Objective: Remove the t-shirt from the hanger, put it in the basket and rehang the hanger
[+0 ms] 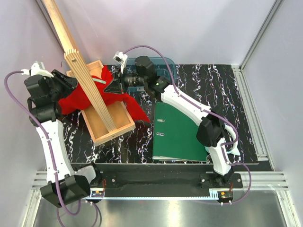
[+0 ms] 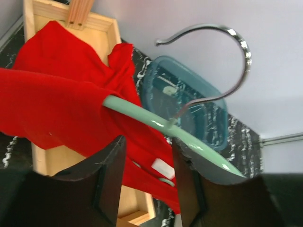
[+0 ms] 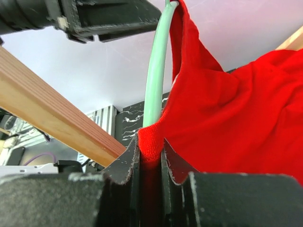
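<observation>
- We find the right gripper (image 3: pixel 150 147) pressed together, pinching an edge of the t-shirt (image 3: pixel 236 118).
- We find the left gripper (image 2: pixel 147 144) spread, with the hanger (image 2: pixel 142 116) lying across one finger (image 2: pixel 187 179).
- One hanger arm runs into the t-shirt.
- The t-shirt is held by the right gripper, above the tray (image 1: pixel 118 130) and against the stand (image 1: pixel 90 85).

We show a bright red cloth t-shirt (image 1: pixel 75 101), a pale mint-green curved hanger (image 2: pixel 137 114), a dark green flat binder (image 1: pixel 179 135) and the black, white-veined surface (image 1: pixel 208 87).
</observation>
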Tool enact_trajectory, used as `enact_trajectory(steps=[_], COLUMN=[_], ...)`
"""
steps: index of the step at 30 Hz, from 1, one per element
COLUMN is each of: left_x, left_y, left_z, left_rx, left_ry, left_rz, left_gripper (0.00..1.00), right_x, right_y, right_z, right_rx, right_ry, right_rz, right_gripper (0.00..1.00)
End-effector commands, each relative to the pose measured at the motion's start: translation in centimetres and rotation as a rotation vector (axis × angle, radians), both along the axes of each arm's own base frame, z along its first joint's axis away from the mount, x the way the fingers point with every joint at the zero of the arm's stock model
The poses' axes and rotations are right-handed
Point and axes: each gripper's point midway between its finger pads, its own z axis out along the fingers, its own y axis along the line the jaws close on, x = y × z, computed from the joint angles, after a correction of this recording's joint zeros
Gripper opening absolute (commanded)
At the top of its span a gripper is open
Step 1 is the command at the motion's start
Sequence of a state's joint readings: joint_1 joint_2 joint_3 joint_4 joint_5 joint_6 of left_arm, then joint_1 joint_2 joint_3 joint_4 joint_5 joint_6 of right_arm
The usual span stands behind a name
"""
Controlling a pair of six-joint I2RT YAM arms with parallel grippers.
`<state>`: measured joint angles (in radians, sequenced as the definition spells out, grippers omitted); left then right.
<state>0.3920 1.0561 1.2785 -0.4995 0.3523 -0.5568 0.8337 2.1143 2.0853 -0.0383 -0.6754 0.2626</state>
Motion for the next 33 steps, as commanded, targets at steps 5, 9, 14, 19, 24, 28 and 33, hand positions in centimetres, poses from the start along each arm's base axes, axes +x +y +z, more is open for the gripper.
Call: enact_trajectory(steps=[5,9,14,19,24,28,33], left_x=[0.7,1.0,1.6,1.9,2.6,3.2,4.0], left_y=[0.6,0.4,0.7,0.5,-1.1,-2.7,-3.2], left_z=[2.8,2.7,1.6,1.0,0.2,0.4,0.8], left_rx=[0.150,0.147,0.135,0.124,0.059,0.064,0.068], left_ry=[-0.123,-0.138,-0.097,-0.084,-0.067,-0.075,-0.074], left_rz=[-0.032,-0.047,-0.048,-0.068,-0.154,-0.210,-0.204], left_gripper=[0.34,0.33,0.33,0.35,0.38,0.39,0.08], right_x=[-0.9,-1.1,-1.3,-1.7,-1.9,-2.4,-3.2], right_y=[0.1,0.0,-0.2,-0.4,-0.5,-0.5,-0.9], right_z=[2.1,1.9,2.1,2.7,3.3,4.1,4.4], right_rx=[0.040,0.035,0.036,0.044,0.058,0.070,0.073], right_ry=[-0.027,-0.022,-0.016,-0.024,-0.021,-0.025,-0.026], right_rz=[0.063,0.071,0.073,0.086,0.089,0.110,0.139], right_gripper=[0.00,0.00,0.00,0.00,0.00,0.00,0.00])
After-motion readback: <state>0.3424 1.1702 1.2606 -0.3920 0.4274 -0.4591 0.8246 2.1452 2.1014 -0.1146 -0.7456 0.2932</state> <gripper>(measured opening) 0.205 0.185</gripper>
